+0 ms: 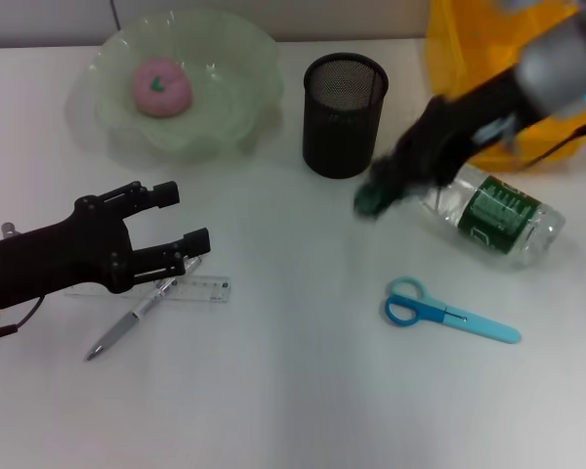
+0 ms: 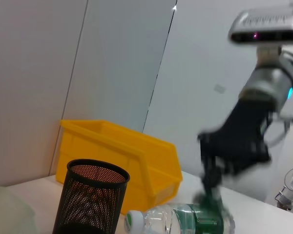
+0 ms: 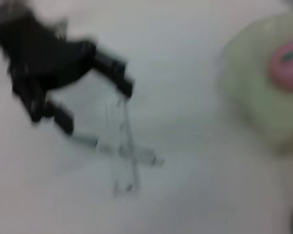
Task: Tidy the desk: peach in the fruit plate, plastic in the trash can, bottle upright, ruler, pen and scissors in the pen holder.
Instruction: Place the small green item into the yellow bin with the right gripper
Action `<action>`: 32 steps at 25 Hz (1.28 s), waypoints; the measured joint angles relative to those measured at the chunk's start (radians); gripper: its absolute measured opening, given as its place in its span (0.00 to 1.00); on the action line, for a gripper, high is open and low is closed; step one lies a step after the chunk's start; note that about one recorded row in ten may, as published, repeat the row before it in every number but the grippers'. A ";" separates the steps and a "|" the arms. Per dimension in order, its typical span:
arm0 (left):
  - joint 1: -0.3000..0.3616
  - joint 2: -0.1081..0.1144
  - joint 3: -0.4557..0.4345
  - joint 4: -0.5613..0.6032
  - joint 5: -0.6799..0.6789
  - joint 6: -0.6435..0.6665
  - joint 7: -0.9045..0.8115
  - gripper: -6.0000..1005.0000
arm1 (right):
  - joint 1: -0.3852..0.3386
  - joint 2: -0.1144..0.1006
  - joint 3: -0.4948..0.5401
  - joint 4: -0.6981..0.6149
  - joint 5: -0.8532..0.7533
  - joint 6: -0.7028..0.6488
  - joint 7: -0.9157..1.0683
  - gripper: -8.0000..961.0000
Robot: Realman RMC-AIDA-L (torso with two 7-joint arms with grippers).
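A pink peach point(image 1: 160, 86) lies in the green glass fruit plate point(image 1: 236, 107). The clear bottle point(image 1: 493, 215) with a green label lies on its side right of the black mesh pen holder point(image 1: 344, 112). My right gripper point(image 1: 381, 195) is at the bottle's neck end; it also shows in the left wrist view point(image 2: 210, 190) just above the bottle point(image 2: 185, 220). My left gripper point(image 1: 181, 217) is open and empty, just above the clear ruler point(image 1: 197, 290) and the pen point(image 1: 132, 322). Blue scissors point(image 1: 449, 315) lie flat at the front right. Plastic is in view.
A yellow bin point(image 1: 488, 59) stands at the back right behind the bottle. The right wrist view shows my left gripper point(image 3: 95, 85), the ruler point(image 3: 121, 156) crossed with the pen point(image 3: 144, 157), and the plate point(image 3: 254, 97) with the peach point(image 3: 287, 66).
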 joint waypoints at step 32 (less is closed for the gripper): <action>-0.022 0.006 -0.003 0.007 -0.003 -0.001 -0.010 0.83 | -0.172 -0.050 0.215 -0.019 0.346 0.435 0.012 0.32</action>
